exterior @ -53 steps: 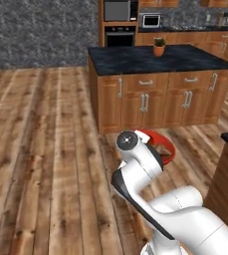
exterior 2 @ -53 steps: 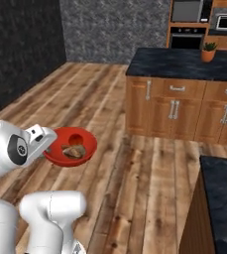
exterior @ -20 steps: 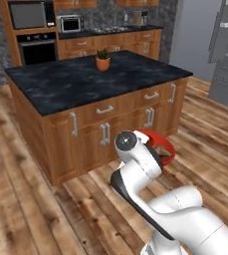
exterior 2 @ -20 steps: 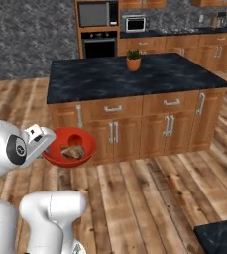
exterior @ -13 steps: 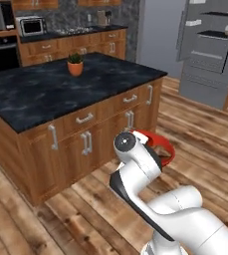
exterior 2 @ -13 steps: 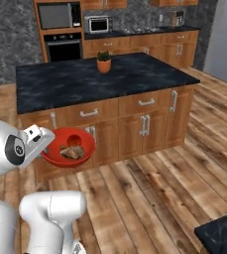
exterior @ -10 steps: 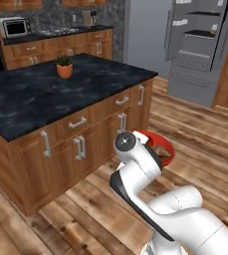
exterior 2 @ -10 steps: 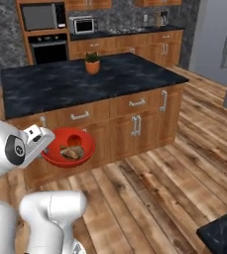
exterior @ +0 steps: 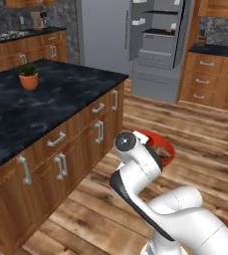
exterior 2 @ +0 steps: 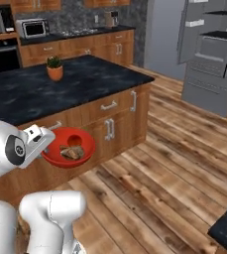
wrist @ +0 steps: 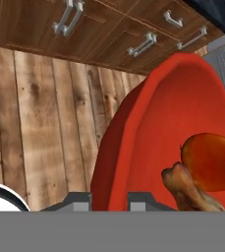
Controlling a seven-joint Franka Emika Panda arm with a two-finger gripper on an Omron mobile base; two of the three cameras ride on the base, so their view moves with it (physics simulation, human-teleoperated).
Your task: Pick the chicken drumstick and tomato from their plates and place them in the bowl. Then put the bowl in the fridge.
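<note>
So at this point the claw (wrist: 109,199) was clamped tight on the near rim of the bowl (exterior 2: 68,147), carrying it in the air above the wooden floor (exterior 2: 149,183) and just in front of the arm. From the hand camera you could see the red wall of the bowl (wrist: 148,128) running up between the two fingertips (wrist: 79,201), one outside and one inside the rim. Inside it sat the tomato (wrist: 210,161) with the chicken drumstick (wrist: 187,189) lying right against it, both touching, down at the low side of the bowl as that view showed it. In the right base view the drumstick (exterior 2: 71,153) was a brownish lump in the middle of the bowl and the tomato (exterior 2: 75,141) sat just behind it. From the left base camera the bowl (exterior: 160,147) mostly hid behind the arm's wrist, only its red edge poking out. The kitchen island with the dark worktop (exterior: 46,99) was off to the left, with a small potted plant (exterior: 28,77) on it. The fridge (exterior: 155,45) stood across the room, well apart from the bowl, with its door swung open and grey shelves showing inside.
</note>
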